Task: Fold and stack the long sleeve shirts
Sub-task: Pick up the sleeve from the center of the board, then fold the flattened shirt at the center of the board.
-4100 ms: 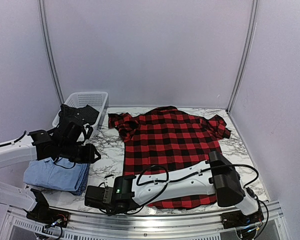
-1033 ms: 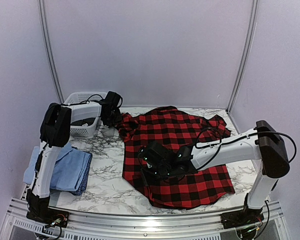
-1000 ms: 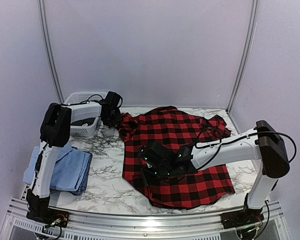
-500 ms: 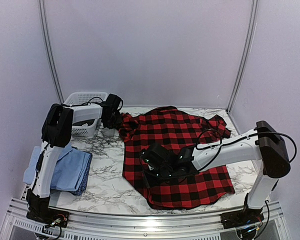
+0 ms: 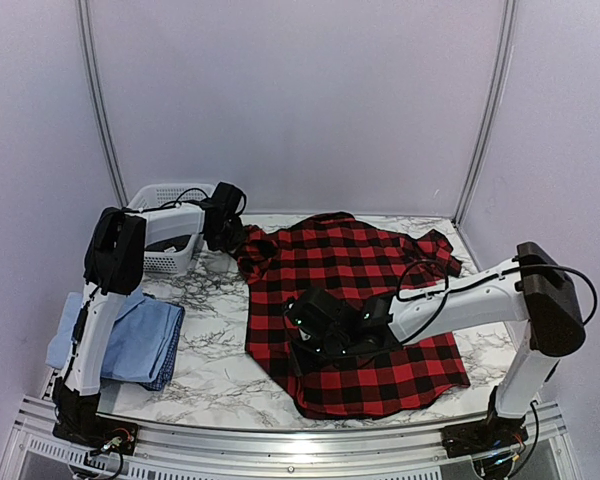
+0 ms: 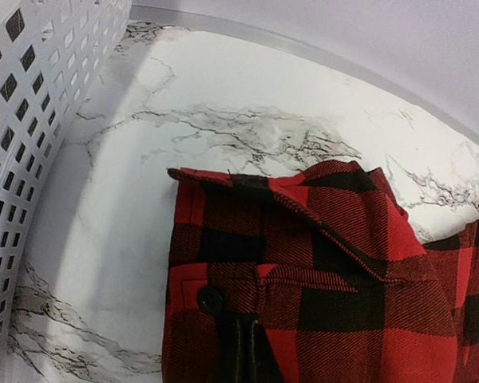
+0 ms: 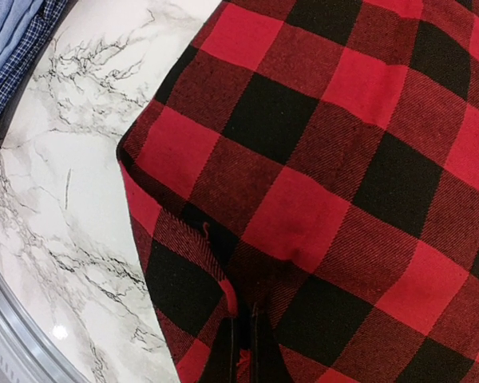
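top view: the flannel shirt (image 5: 355, 300) lies spread on the table (image 5: 212, 335), with its near left corner bunched up. the blue shirt (image 5: 130, 340) sits folded at the near left, well apart from it. the left gripper (image 5: 232, 238) is at the far left sleeve, just beside the basket (image 5: 160, 195). the right gripper (image 5: 305, 340) is at the near left hem.

left wrist: the fingers are together, pinching the sleeve cuff of the flannel shirt (image 6: 327, 263).

right wrist: the fingers are together, clamped on a fold of the hem (image 7: 319, 159).

as i judge it, 1 shirt is folded. the second is barely begun, with its sleeves, body folds and stacking left to do.
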